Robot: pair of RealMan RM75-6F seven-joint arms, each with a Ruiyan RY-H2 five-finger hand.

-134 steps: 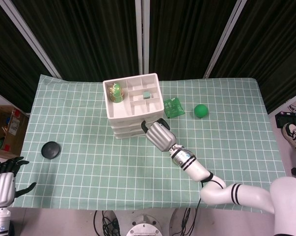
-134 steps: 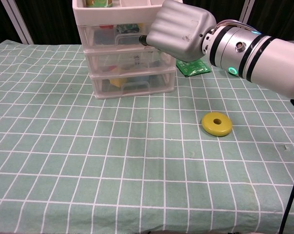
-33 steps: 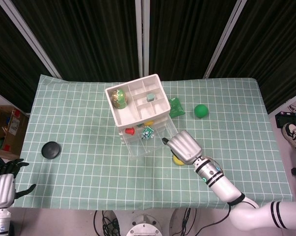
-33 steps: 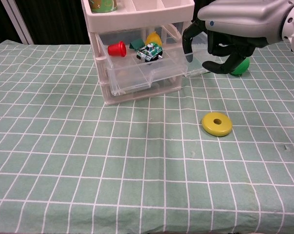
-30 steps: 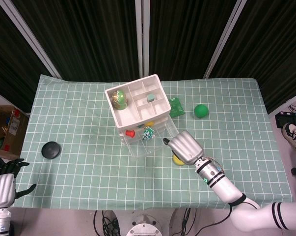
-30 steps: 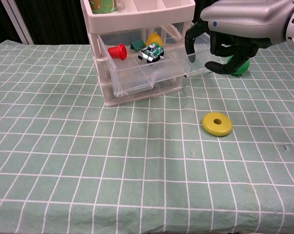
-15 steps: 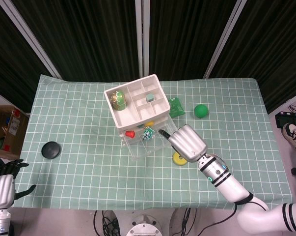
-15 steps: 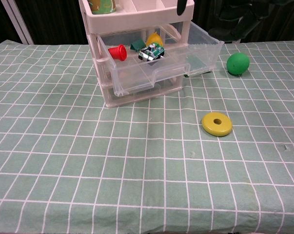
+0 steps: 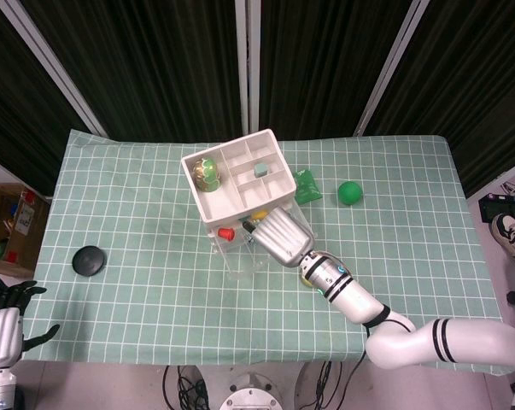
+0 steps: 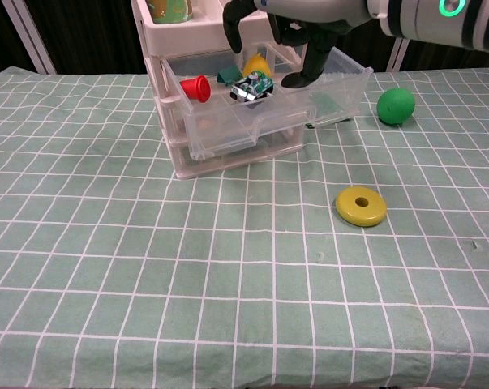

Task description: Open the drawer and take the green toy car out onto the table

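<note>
The drawer point(image 10: 252, 121) is pulled out near the top middle of the chest view, and the car point(image 10: 252, 87) sits inside it beside a red cup point(image 10: 196, 87). The right hand point(image 10: 286, 32) hangs just above the car with fingers spread, holding nothing. The left hand point(image 9: 1, 335) rests open at the lower left of the head view, off the worktop point(image 10: 228, 284).

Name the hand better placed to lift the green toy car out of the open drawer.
Right. The right hand hovers open directly above the green toy car in the open drawer; the left hand sits at the table's near left corner.
</note>
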